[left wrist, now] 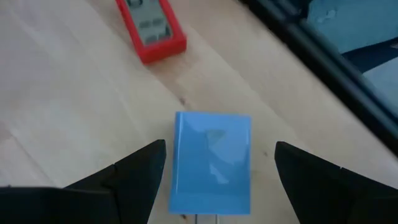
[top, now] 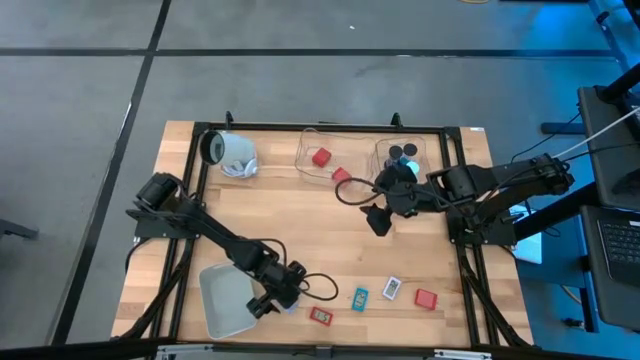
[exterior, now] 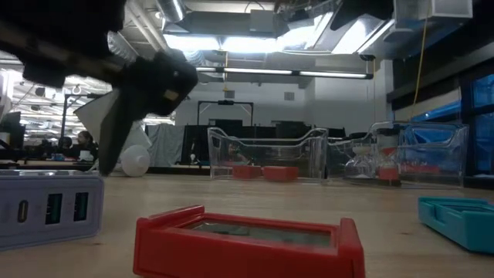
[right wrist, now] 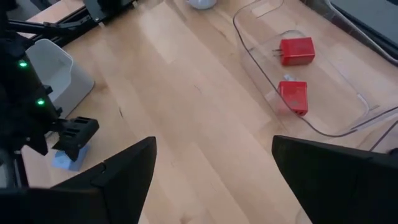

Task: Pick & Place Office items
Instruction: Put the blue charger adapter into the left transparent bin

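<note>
Your left gripper (left wrist: 214, 180) hangs wide open astride the pale blue plastic block (left wrist: 211, 162) near the wooden worktop's (top: 300, 220) near edge, apparently poised to grasp, while your right gripper (right wrist: 211, 180) waits open mid-table.

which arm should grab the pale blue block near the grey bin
Left. Its end effector is open and straddles the blue block, right beside the grey bin. The right end effector is also open, but sits far across the table near the clear bins.

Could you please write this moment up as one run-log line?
left gripper: open, straddling pale blue block on table | right gripper: open, raised near clear bin | grasp: not yet closed
</note>
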Tool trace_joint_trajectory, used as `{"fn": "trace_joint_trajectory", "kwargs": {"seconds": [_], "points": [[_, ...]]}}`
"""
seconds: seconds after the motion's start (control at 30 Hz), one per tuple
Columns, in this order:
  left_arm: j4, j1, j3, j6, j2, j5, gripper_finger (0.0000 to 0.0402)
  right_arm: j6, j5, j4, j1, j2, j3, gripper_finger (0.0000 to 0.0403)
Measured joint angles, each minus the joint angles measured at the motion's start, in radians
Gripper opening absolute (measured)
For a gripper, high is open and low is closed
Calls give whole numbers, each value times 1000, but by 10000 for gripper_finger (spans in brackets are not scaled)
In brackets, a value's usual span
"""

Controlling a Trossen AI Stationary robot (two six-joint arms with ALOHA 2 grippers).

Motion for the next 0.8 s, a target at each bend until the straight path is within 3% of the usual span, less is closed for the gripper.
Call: {"fn": "trace_joint_trajectory", "kwargs": {"seconds": [0.47, 0.8], "points": [[-6, 30, 0, 34, 34, -8, 293, 12, 0, 0, 4, 0, 0, 322], [-62, 47, 0, 34, 34, -9, 241, 4, 0, 0, 4, 0, 0, 322]]}}
